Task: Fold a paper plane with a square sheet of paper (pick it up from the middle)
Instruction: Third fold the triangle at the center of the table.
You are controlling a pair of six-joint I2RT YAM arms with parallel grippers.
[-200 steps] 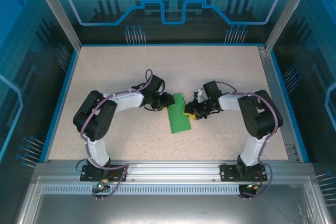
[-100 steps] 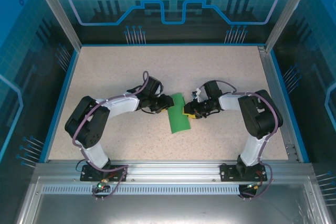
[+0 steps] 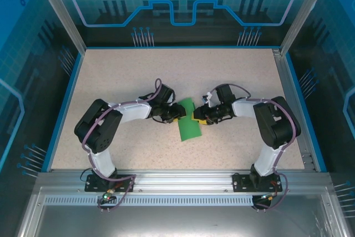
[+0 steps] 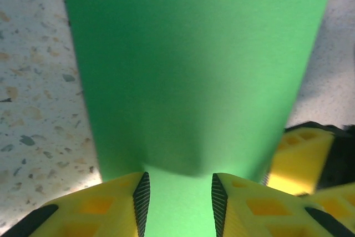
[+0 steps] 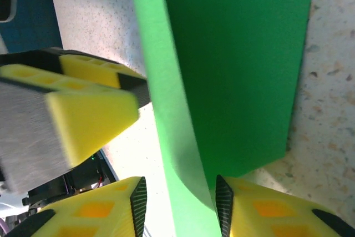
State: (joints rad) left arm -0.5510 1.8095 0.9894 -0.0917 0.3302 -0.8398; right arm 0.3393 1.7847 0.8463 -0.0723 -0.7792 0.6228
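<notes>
Two long edges of the square sheet of paper (image 3: pixel 189 127), axis near-to-far, are straddled: left gripper (image 4: pixel 177 181) at L edge, right gripper (image 5: pixel 180 184) at R, both part-open, equally near.

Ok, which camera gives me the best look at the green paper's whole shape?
The top external view: the green paper lies there whole, a narrow strip on the table. The left wrist view gives a blurred close-up, cut off at the frame edges. The right wrist view shows one lifted edge over a flat layer.
</notes>
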